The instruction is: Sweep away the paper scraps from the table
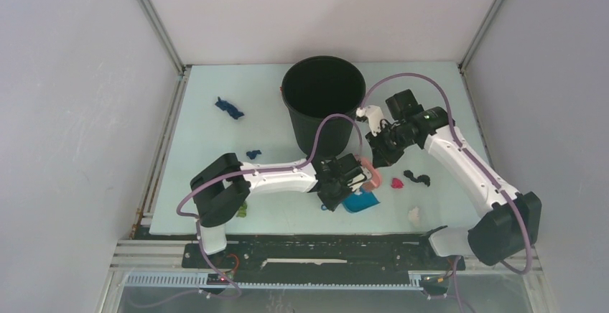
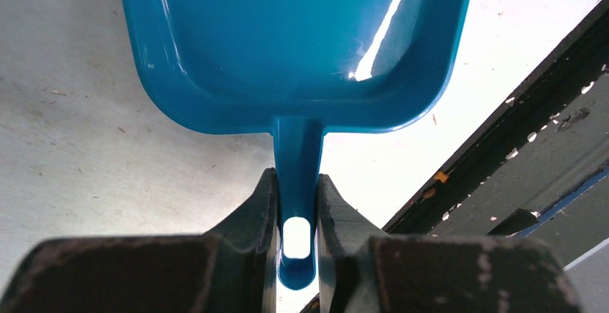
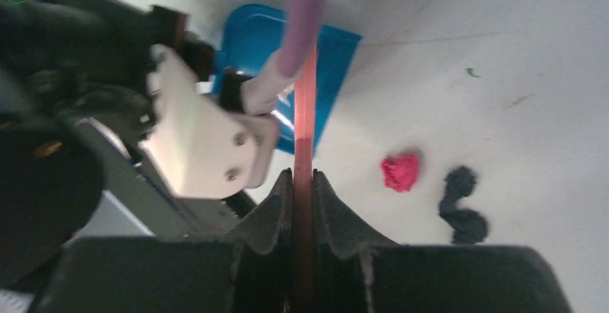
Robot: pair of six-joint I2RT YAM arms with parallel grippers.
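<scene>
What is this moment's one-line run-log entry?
left gripper: shut on blue dustpan | right gripper: shut on pink brush | red scrap, black scrap: on table

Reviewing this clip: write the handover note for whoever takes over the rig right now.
Left gripper: jaws shut on the blue plastic dustpan's handle, near the front of the pale green table.
Right gripper: jaws shut on the pink hand brush, beside the pan.
Six paper scraps lie on the table: two dark blue at left, green by the left arm, red, black and white right of the pan.
Done: both tools gripped; nothing visible in the pan.
Left: sweep every scrap in; the black bucket stands behind.
</scene>
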